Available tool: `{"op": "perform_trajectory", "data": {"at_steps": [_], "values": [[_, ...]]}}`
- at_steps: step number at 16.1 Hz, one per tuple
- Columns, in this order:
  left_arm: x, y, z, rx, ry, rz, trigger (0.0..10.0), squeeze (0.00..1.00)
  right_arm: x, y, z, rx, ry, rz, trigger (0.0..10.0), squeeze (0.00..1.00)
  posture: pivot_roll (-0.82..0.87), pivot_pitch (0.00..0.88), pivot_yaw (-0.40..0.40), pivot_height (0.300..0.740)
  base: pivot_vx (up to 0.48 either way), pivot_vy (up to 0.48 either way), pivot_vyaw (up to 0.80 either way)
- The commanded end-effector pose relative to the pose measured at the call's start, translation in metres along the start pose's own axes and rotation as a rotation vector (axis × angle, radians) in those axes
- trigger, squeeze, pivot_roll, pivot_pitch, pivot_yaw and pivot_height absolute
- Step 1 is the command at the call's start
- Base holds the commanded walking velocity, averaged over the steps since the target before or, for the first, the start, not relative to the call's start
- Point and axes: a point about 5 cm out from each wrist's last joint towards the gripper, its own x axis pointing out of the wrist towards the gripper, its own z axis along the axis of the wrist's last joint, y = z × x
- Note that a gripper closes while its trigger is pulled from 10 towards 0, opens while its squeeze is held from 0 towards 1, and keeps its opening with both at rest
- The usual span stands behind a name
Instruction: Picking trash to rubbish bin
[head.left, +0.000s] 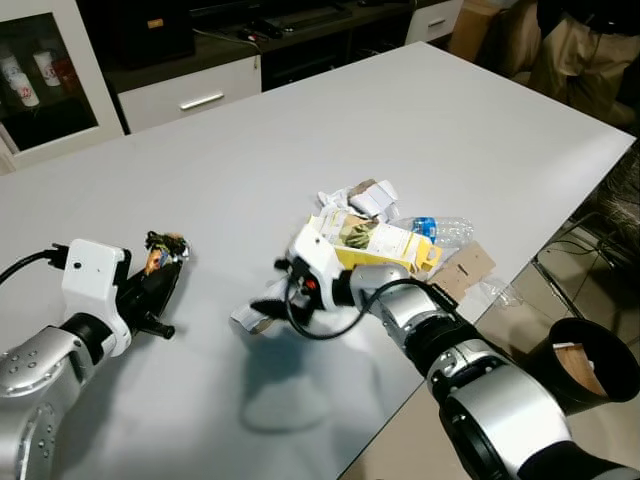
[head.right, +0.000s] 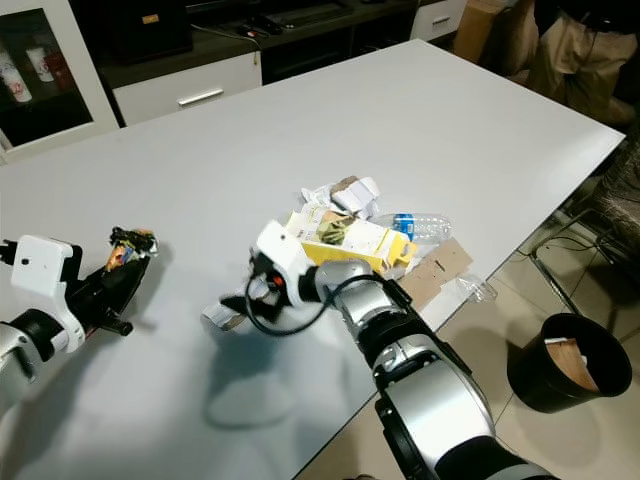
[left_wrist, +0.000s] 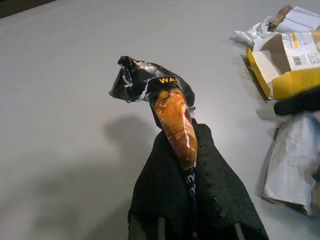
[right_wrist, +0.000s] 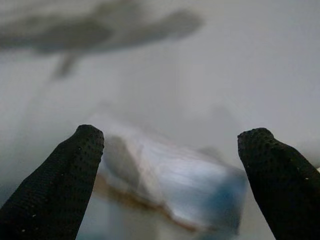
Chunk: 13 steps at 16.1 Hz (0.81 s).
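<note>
White table w/ cabinets and drawers along the far wall; tiled floor off the robot's right side, where a black rubbish bin stands w/ brown paper inside, well apart from the tabletop trash.

Left gripper clamped on a black-and-orange snack wrapper, crumpled end sticking out past the fingertips, held just above the table near the robot's left.

Right gripper spread wide, fingers either side of a pale crumpled paper scrap lying flat on the table; not gripping it.

Trash pile just beyond the right arm: yellow carton, white crumpled paper, clear plastic bottle w/ blue label, brown cardboard piece at the table edge. Carton sits close behind the right wrist. Chair partly visible at far right corner.
</note>
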Motion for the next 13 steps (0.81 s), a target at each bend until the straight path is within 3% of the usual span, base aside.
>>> {"op": "perform_trajectory", "data": {"at_steps": [1, 4, 8, 9, 10, 11, 12, 13], "values": [[0.001, -0.003, 0.006, -0.003, -0.012, -0.034, 0.0, 0.0, -0.001, 0.002, 0.0, -0.05, 0.037, 0.072, 10.0, 0.0, 0.11, 0.073, -0.058, 0.74, 0.0, 0.0, 0.0], [0.003, -0.005, 0.008, -0.005, -0.011, -0.04, 0.0, 0.0, -0.006, 0.007, -0.014, -0.088, 0.12, 0.168, 10.0, 0.0, 0.11, 0.055, -0.06, 0.74, 0.0, 0.0, 0.0], [0.005, -0.006, 0.007, -0.002, -0.007, -0.045, 0.0, 0.0, -0.009, 0.006, -0.017, -0.122, 0.138, 0.179, 10.0, 0.0, 0.11, 0.028, -0.066, 0.74, 0.0, 0.0, 0.0], [0.005, -0.006, 0.007, 0.0, -0.009, -0.045, 0.0, 0.0, -0.009, 0.006, -0.017, -0.124, 0.128, 0.179, 7.8, 0.0, 0.11, 0.025, -0.065, 0.74, 0.0, 0.0, 0.0], [0.006, -0.006, 0.008, 0.002, -0.01, -0.045, 0.0, 0.0, -0.009, 0.006, -0.016, -0.121, 0.113, 0.176, 5.0, 0.0, 0.11, 0.026, -0.066, 0.74, 0.0, 0.0, 0.0], [0.008, -0.005, 0.008, 0.003, -0.011, -0.044, 0.0, 0.0, -0.009, 0.006, -0.015, -0.12, 0.103, 0.173, 3.8, 0.0, 0.11, 0.035, -0.066, 0.74, 0.0, 0.0, 0.0], [0.008, -0.005, 0.008, 0.004, -0.012, -0.044, 0.0, 0.0, -0.008, 0.007, -0.016, -0.121, 0.097, 0.173, 3.5, 0.0, 0.11, 0.034, -0.066, 0.74, 0.0, 0.0, 0.0], [0.01, -0.007, 0.008, 0.003, -0.014, -0.043, 0.0, 0.0, -0.008, 0.008, -0.016, -0.12, 0.078, 0.168, 0.5, 0.0, 0.11, 0.027, -0.063, 0.74, 0.0, 0.0, 0.0]]}}
